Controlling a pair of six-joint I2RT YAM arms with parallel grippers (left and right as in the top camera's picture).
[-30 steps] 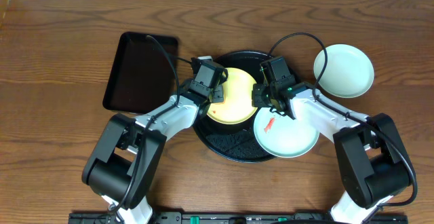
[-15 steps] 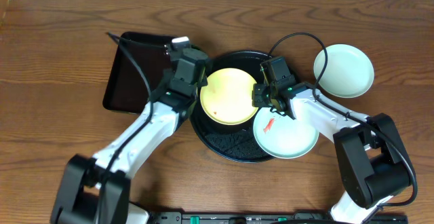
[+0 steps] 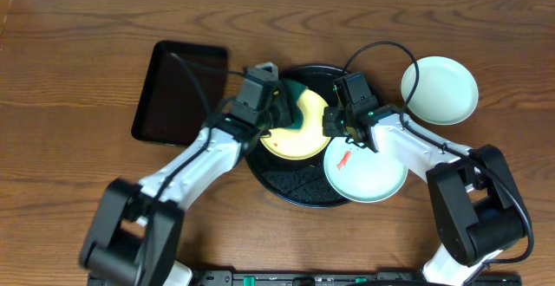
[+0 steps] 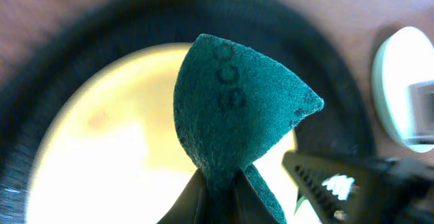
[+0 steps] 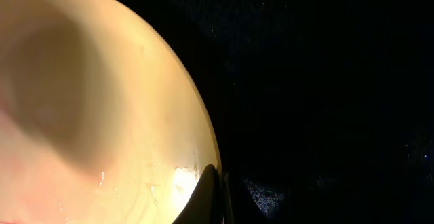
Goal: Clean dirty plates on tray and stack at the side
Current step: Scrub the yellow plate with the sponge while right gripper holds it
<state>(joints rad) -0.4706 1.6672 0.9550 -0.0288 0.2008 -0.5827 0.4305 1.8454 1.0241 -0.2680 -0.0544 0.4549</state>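
The pale yellow plate (image 3: 299, 139) lies in the round black tray (image 3: 295, 198). My left gripper (image 3: 279, 110) is shut on the teal sponge (image 3: 299, 114) and holds it above the plate's far part. In the left wrist view the sponge (image 4: 237, 95) juts from my left gripper (image 4: 220, 187) over the yellow plate (image 4: 102, 149). My right gripper (image 3: 334, 120) is shut on the yellow plate's right rim; the right wrist view shows that gripper (image 5: 215, 183) pinching the plate (image 5: 88, 102). The blue-green plate (image 3: 368, 172) with a red smear lies on the tray's right edge. The white plate (image 3: 439, 89) sits on the table.
A rectangular black tray (image 3: 178, 91) lies at the left of the round tray. The right arm's cable (image 3: 381, 50) loops above the round tray. In the right wrist view the black tray floor (image 5: 325, 81) lies to the right of the plate.
My left gripper swung left over the rectangular tray, then came back right, and now holds the sponge above the yellow plate. My right gripper has stayed on the plate's rim.
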